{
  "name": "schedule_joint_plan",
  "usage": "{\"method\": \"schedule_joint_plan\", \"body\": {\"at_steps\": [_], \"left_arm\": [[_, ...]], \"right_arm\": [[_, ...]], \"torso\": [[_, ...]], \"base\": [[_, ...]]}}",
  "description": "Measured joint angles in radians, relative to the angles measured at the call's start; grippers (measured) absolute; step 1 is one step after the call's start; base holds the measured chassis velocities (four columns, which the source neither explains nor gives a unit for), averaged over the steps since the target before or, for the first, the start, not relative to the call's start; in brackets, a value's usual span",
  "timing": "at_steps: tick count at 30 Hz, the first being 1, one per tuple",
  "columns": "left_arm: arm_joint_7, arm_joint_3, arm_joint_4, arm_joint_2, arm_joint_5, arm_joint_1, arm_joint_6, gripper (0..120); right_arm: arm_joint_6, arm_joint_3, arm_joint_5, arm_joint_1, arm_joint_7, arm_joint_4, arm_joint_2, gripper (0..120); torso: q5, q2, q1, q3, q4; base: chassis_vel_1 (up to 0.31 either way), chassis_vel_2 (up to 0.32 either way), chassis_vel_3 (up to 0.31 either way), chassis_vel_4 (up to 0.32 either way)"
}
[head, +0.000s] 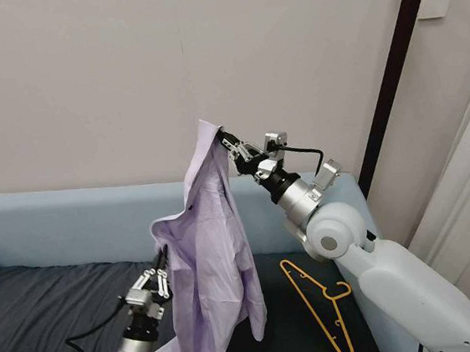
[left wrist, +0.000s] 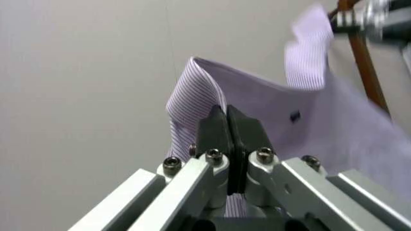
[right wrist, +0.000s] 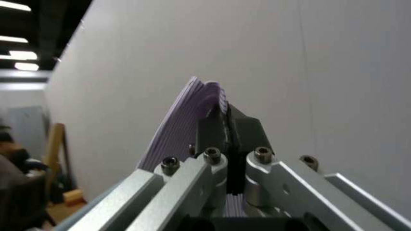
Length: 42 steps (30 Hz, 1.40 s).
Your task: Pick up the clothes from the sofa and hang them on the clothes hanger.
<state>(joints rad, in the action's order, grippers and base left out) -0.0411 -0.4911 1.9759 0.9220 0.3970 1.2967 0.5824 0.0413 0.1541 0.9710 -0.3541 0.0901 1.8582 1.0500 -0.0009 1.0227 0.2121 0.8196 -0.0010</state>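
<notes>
Our right gripper (head: 224, 140) clamps the top of the lilac shirt (head: 218, 253); our left gripper (head: 160, 264) pinches a lower edge at seven o'clock, above the sofa (head: 48, 317). The orange hanger (head: 320, 301) lies flat at five o'clock, nearer our right arm.

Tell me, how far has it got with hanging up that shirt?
Done: the lilac shirt is lifted from the sofa. In hand: the right gripper pinches it up high, the left gripper lower down. Left: the orange hanger lies untouched on the seat.
</notes>
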Motion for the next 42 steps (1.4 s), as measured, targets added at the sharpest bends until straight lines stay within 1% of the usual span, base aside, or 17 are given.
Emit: {"method": "schedule_joint_plan", "body": {"at_steps": [1,2,3,6,7,9,12,19,23,24,28,29,32,33,34,36,42], "left_arm": [[0.005,-0.032,0.030,-0.067,0.062,-0.015,-0.022,0],[0.005,-0.032,0.030,-0.067,0.062,-0.015,-0.022,0],[0.013,-0.052,0.044,-0.112,0.103,-0.027,-0.037,0],[0.049,-0.106,0.068,-0.277,0.253,-0.086,-0.090,0],[0.049,-0.106,0.068,-0.277,0.253,-0.086,-0.090,0],[0.068,-0.121,0.064,-0.366,0.313,-0.124,-0.111,0],[0.084,-0.139,0.058,-0.453,0.355,-0.151,-0.130,0],[0.114,-0.153,0.060,-0.484,0.367,-0.116,-0.163,0],[0.276,-0.096,0.021,-0.480,0.369,-0.083,-0.203,0],[0.276,-0.096,0.021,-0.480,0.369,-0.083,-0.203,0],[0.498,-0.075,-0.033,-0.501,0.378,-0.092,-0.224,0],[0.498,-0.075,-0.033,-0.501,0.378,-0.092,-0.224,0],[0.682,-0.081,-0.093,-0.512,0.327,-0.113,-0.224,0],[0.682,-0.081,-0.093,-0.512,0.327,-0.113,-0.224,0],[0.757,-0.089,-0.122,-0.515,0.310,-0.124,-0.224,0],[0.825,-0.101,-0.148,-0.519,0.308,-0.133,-0.224,0],[0.987,-0.137,-0.204,-0.545,0.408,-0.200,-0.262,0]], "right_arm": [[0.013,-0.008,-0.032,0.009,0.013,-0.008,-0.002,0],[0.013,-0.008,-0.032,0.009,0.013,-0.008,-0.002,0],[0.021,-0.013,-0.054,0.015,0.019,-0.013,-0.003,0],[0.046,-0.032,-0.136,0.023,0.020,-0.018,-0.009,0],[0.046,-0.032,-0.136,0.023,0.020,-0.018,-0.009,0],[0.060,-0.048,-0.147,0.023,0.019,0.007,-0.014,0],[0.051,-0.086,-0.107,0.018,-0.006,0.059,-0.028,0],[0.015,-0.131,-0.065,-0.016,-0.051,0.135,-0.083,0],[0.050,-0.133,-0.118,-0.059,-0.012,0.177,-0.136,0],[0.050,-0.133,-0.118,-0.059,-0.012,0.177,-0.136,0],[0.086,-0.109,-0.143,-0.077,0.055,0.181,-0.152,0],[0.086,-0.109,-0.143,-0.077,0.055,0.181,-0.152,0],[0.099,-0.087,-0.184,-0.094,0.068,0.164,-0.139,0],[0.099,-0.087,-0.184,-0.094,0.068,0.164,-0.139,0],[0.105,-0.082,-0.204,-0.095,0.075,0.153,-0.131,0],[0.110,-0.079,-0.224,-0.092,0.082,0.141,-0.120,0],[0.113,-0.082,-0.248,-0.051,0.086,0.103,-0.085,0]], "torso": [[0.0001,0.000,0.000,0.000,0.0000],[0.0001,0.000,0.000,0.000,0.0000],[0.0001,0.000,0.000,0.000,0.0000],[-0.0004,0.000,0.000,0.000,-0.0001],[-0.0004,0.000,0.000,0.000,-0.0001],[0.0007,0.000,0.000,0.000,-0.0004],[-0.0001,0.000,0.000,0.000,-0.0002],[0.0000,0.000,0.000,0.000,-0.0003],[-0.0002,0.000,0.000,0.000,-0.0003],[-0.0002,0.000,0.000,0.000,-0.0003],[0.0001,0.000,0.000,0.000,-0.0003],[0.0001,0.000,0.000,0.000,-0.0003],[0.0000,0.000,0.000,0.000,-0.0002],[0.0000,0.000,0.000,0.000,-0.0002],[0.0000,0.000,0.000,0.000,-0.0001],[0.0000,0.000,0.000,0.000,-0.0001],[0.0000,0.000,0.000,0.000,0.0000]], "base": [[0.000,0.000,0.000,0.000],[0.000,0.000,0.000,0.000],[0.000,0.000,0.000,0.000],[0.000,0.000,0.000,0.000],[0.000,0.000,0.000,0.000],[0.000,0.000,0.000,0.000],[0.000,0.000,0.000,0.000],[0.000,0.000,0.000,0.000],[0.000,0.000,0.000,0.000],[0.000,0.000,0.000,0.000],[0.000,0.000,0.000,0.000],[0.000,0.000,0.000,0.000],[0.000,0.000,0.000,0.000],[0.000,0.000,0.000,0.000],[0.000,0.000,0.000,0.000],[0.000,0.000,0.000,0.000],[0.000,0.000,0.000,0.000]]}}
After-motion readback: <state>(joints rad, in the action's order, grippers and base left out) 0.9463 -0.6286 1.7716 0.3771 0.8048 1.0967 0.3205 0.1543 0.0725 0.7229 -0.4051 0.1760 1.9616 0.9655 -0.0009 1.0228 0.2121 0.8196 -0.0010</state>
